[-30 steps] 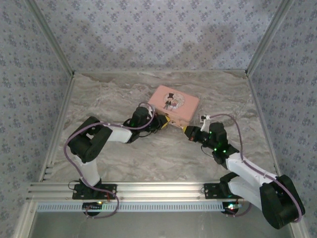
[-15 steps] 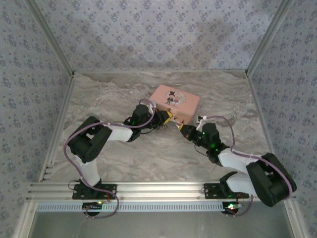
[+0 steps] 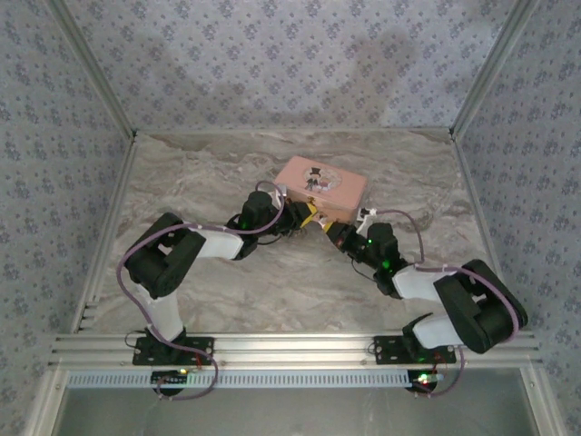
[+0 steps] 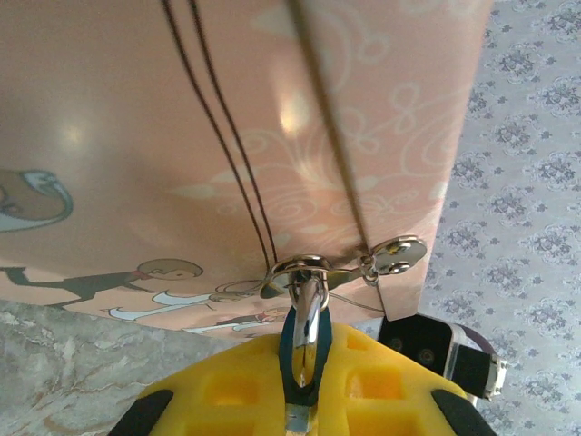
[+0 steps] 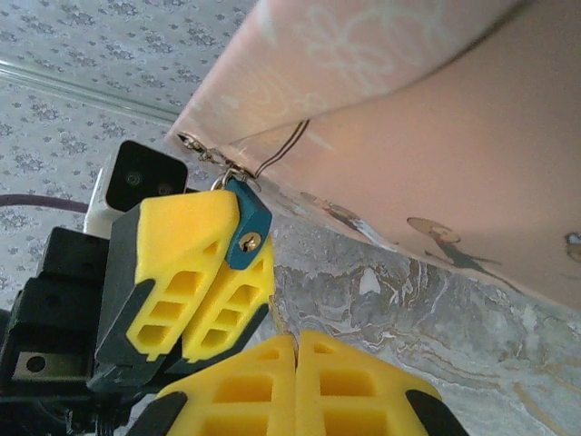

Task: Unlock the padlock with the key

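Observation:
The padlock point(image 4: 286, 352), small and teal with a silver shackle, hangs from the metal hasp point(image 4: 313, 268) of the pink tin point(image 3: 320, 186). My left gripper point(image 4: 304, 350) is shut on its body. From the right wrist the padlock point(image 5: 247, 227) shows its brass keyhole between the left gripper's yellow fingers point(image 5: 182, 254). My right gripper point(image 5: 296, 350) is shut a short way below that keyhole. A thin sliver, the key point(image 5: 274, 318), pokes out of its seam toward the lock and stays apart from it. From above, the left gripper point(image 3: 309, 216) and right gripper point(image 3: 334, 232) meet in front of the middle of the tin's near long side.
The tin's pink side with cartoon figures point(image 4: 163, 282) stands right behind the lock. Marble tabletop point(image 3: 272, 282) lies bare in front of the arms. Patterned walls point(image 3: 290, 64) close in the back and both sides.
The right arm has swung left and forward, bringing its shut gripper close to the left gripper in front of the tin's near long side. The left gripper has risen a little, and the tin has stayed about where it was.

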{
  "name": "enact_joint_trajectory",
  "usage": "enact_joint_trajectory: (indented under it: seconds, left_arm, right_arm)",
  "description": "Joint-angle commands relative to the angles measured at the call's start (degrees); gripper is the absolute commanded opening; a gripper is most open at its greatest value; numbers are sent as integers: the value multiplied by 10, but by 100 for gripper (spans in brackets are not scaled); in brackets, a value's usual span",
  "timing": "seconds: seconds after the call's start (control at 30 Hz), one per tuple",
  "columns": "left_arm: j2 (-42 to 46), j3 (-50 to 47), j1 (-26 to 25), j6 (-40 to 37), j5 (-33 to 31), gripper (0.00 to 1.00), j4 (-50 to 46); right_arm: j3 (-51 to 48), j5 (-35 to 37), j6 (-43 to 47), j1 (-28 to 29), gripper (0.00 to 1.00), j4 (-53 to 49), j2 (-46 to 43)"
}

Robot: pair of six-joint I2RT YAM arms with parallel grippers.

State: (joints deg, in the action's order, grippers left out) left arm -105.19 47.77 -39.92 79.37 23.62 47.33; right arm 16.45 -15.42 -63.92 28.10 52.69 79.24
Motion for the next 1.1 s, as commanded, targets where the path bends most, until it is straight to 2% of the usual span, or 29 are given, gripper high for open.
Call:
enact_joint_trajectory:
  seconds: [0.0,1.07]
  left_arm:
    - [10,15,-4,4,16,3,61]
    - [2,3,-16,20,13,4,97]
  right_arm:
    - [16,3,-16,-4,0,43,14]
    - [39,22,-25,-8,0,75,44]
